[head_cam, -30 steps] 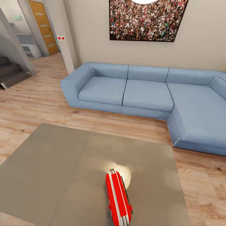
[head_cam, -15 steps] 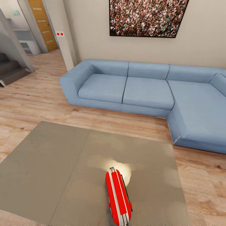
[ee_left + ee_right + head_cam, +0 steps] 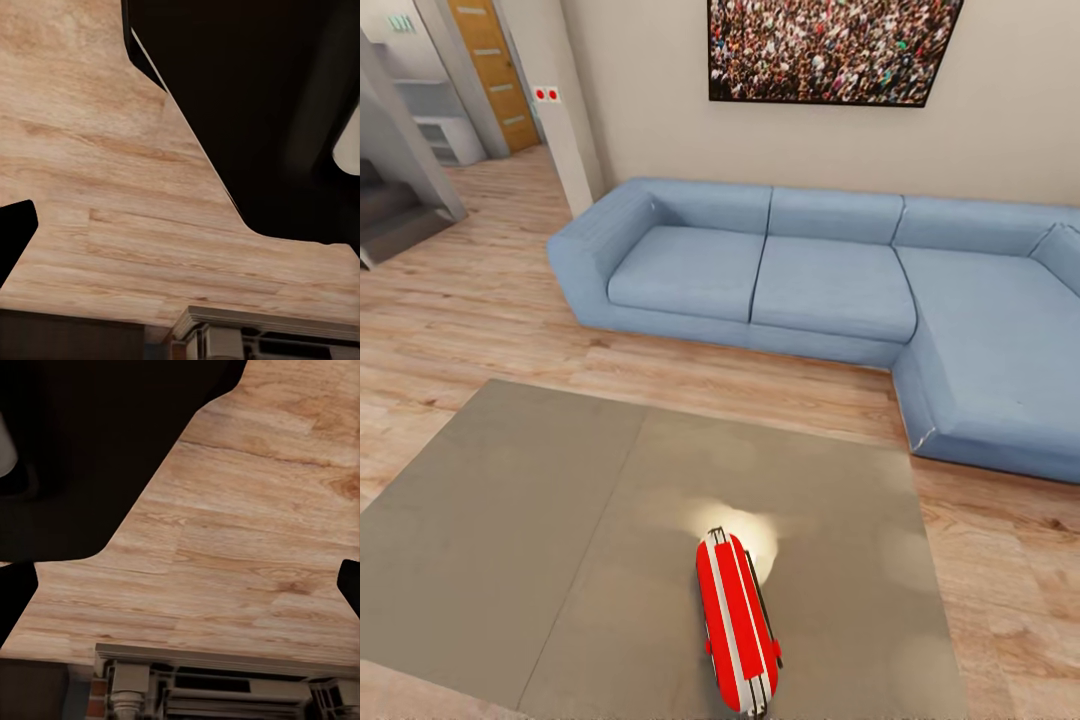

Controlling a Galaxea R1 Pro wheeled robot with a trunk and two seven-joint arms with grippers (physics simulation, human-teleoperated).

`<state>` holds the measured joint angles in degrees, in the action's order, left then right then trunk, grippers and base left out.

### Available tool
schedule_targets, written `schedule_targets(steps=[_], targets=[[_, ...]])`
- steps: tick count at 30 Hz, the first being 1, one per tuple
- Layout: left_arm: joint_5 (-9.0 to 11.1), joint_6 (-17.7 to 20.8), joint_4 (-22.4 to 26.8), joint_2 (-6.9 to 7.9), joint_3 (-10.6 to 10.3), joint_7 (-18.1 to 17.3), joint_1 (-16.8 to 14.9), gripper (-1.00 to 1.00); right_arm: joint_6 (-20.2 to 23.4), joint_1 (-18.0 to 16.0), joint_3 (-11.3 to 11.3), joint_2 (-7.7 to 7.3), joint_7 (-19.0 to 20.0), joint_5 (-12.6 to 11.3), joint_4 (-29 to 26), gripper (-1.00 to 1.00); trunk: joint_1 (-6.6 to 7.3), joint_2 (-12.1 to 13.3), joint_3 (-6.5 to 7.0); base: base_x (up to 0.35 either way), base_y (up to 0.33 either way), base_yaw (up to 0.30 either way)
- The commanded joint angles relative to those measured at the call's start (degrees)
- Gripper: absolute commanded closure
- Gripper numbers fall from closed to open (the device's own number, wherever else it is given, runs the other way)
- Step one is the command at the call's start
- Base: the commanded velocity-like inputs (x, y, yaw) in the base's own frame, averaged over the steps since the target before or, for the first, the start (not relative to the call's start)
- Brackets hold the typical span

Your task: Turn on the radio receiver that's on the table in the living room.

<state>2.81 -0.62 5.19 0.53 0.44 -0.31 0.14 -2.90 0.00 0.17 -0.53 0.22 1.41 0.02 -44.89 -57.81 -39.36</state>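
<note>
- Peering along my left gripper (image 3: 15, 240), I catch one dark fingertip at the frame's edge over light wood plank floor (image 3: 105, 187); whether the fingers are spread or pressed together, I cannot tell.
- My right gripper (image 3: 180, 585) shows a dark fingertip at each side of its wrist view with bare planks between them, so the fingers stand spread and pinch nothing; a white moulded piece of furniture (image 3: 217, 675) sits beyond.
- Dark bulk of my own body (image 3: 262, 112) fills a corner of each wrist view.
- From my head camera, the flat, rounded red radio receiver with white stripes (image 3: 736, 632) lies on the glossy grey rectangular table (image 3: 510, 560), near its close edge and right of centre, lengthwise away from me, its small black handle along the right side.
- A bright lamp reflection glows on the tabletop just beyond the radio.
- Past the table, well apart from it, stands the blue L-shaped sofa (image 3: 810, 280) against the beige wall, under the crowd-photo picture (image 3: 830, 50).
- A wooden door (image 3: 495, 75) and grey stairs (image 3: 390, 210) lie far left.
</note>
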Motion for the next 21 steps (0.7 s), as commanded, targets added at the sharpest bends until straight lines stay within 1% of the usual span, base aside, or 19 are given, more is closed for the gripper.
schedule_targets(steps=[1, 21], targets=[[0.0, 0.0, 0.0, 0.00, 0.0, 0.0, 0.0, -1.00, 0.0, 0.0, 0.0, 0.00, 0.0, 0.0, 0.0, -1.00, 0.00, 0.0, -0.10, 0.000, 0.000, 0.000], [0.0, 0.0, 0.0, 0.05, 0.0, 0.0, 0.0, -1.00, 0.0, 0.0, 0.0, -0.11, 0.4, -0.1, 0.0, -1.00, 0.00, 0.0, -1.87, 0.000, 0.000, 0.000]])
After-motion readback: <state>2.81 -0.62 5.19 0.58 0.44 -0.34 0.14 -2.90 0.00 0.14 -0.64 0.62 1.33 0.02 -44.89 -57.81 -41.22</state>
